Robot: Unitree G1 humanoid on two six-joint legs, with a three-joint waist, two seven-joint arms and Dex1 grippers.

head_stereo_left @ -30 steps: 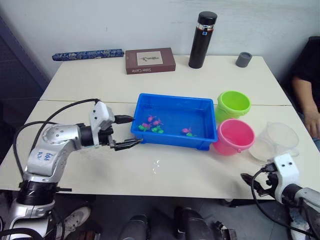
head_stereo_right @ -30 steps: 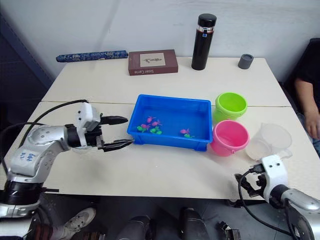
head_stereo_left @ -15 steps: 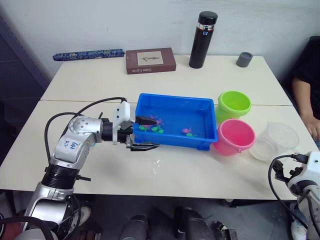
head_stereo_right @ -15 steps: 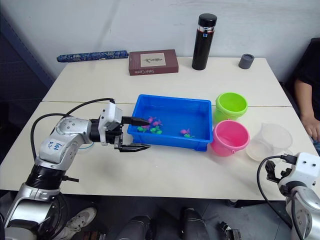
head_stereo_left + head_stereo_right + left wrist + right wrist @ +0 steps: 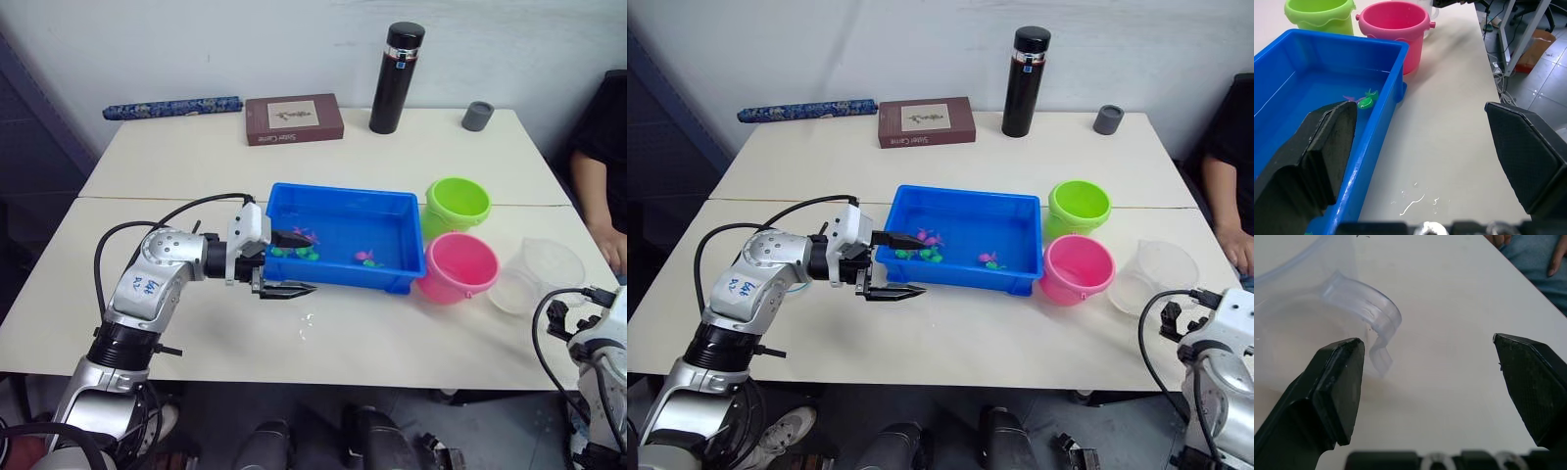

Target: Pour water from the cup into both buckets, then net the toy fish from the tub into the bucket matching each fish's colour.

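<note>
At the near left end of the tub [image 5: 345, 235], I am holding the left pincer [image 5: 286, 263] wide, its fingers straddling the tub's front wall, one finger over the water and the other outside above the bench [image 5: 196, 157]. It is gripping nothing. The toy fish [image 5: 364, 258], pink and green, are lying in the shallow water inside the tub, some close to that pincer and one pair nearer the buckets. The green bucket [image 5: 458, 204] and the pink bucket [image 5: 458, 265] are standing just beside the tub's right end, touching or nearly touching each other. The cup [image 5: 538, 275] is sitting upright on the bench to the right of the pink bucket, and in the right wrist view the right pincer [image 5: 1430, 387] is spreading wide just short of the cup's handle, not yet closing on it.

I am judging the pouring step to be the one in hand, and still unstarted: the next move is calling for the right pincer to advance until the handle lies between its fingers, then close. The net is not apparent to me on the bench.

The bench is pale and matt, made of two tops butted together, with a few water drops in front of the tub. At the far edge a thermos [image 5: 397, 65], a small grey cup [image 5: 477, 116], a brown book [image 5: 293, 118] and a patterned roll [image 5: 171, 107] are lying against a white wall. A seated person's arm [image 5: 600, 201] is resting at the right.
</note>
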